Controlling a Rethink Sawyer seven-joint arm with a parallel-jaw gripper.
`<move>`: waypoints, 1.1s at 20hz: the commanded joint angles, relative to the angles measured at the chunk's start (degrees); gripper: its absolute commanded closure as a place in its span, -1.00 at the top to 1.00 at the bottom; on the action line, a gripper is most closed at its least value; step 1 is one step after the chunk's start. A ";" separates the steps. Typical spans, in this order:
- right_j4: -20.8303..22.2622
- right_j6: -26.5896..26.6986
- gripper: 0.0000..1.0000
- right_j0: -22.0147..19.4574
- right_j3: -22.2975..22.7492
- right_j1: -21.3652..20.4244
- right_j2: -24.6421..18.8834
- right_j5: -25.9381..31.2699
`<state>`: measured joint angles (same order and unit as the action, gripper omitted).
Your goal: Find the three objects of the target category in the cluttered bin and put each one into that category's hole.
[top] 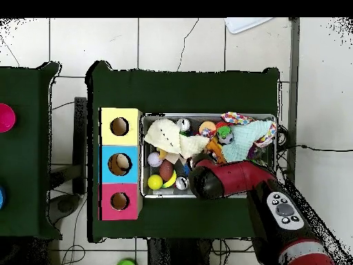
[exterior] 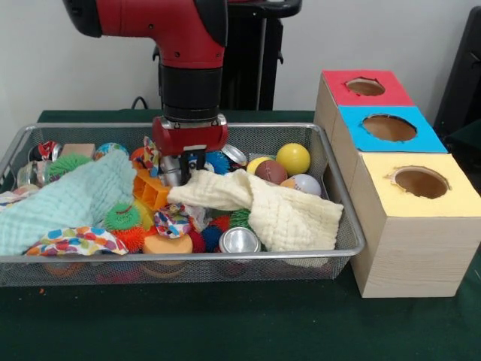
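Note:
The wire mesh bin (exterior: pixel 225 257) stands on the green table and also shows in the overhead view (top: pixel 207 116). My gripper (exterior: pixel 188 174) is low in the bin's middle, shut on the raised edge of a cream cloth (exterior: pixel 278 210). The cloth drapes toward the bin's right front corner. The red-surround hole (exterior: pixel 365 86) tops the farthest wooden box to the right of the bin. In the overhead view it (top: pixel 119 201) is the lowest of the three holes. No plush animal shows in either view. In the overhead view the arm (top: pixel 227 181) hides the gripper.
A pale green cloth (exterior: pixel 75 199) covers the bin's left part. Spiky balls (exterior: pixel 122 218), smooth balls (exterior: pixel 293 158), metal cans (exterior: pixel 239 241) and an orange block (exterior: pixel 150 188) fill the rest. Blue-surround (exterior: pixel 388 127) and yellow-surround (exterior: pixel 421 181) holes sit nearer the camera.

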<state>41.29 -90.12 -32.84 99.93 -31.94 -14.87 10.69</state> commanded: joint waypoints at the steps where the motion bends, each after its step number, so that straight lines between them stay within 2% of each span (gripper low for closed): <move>1: 5.39 15.47 -1.00 -5.28 -6.86 -2.85 -10.12 6.79; 10: 5.11 15.61 -1.00 -9.95 -5.78 -4.27 -15.38 12.59; 22: 5.34 17.91 -1.00 -14.03 -2.76 -6.46 -18.68 17.92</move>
<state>43.82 -89.91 -45.05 99.03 -37.74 -28.45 19.62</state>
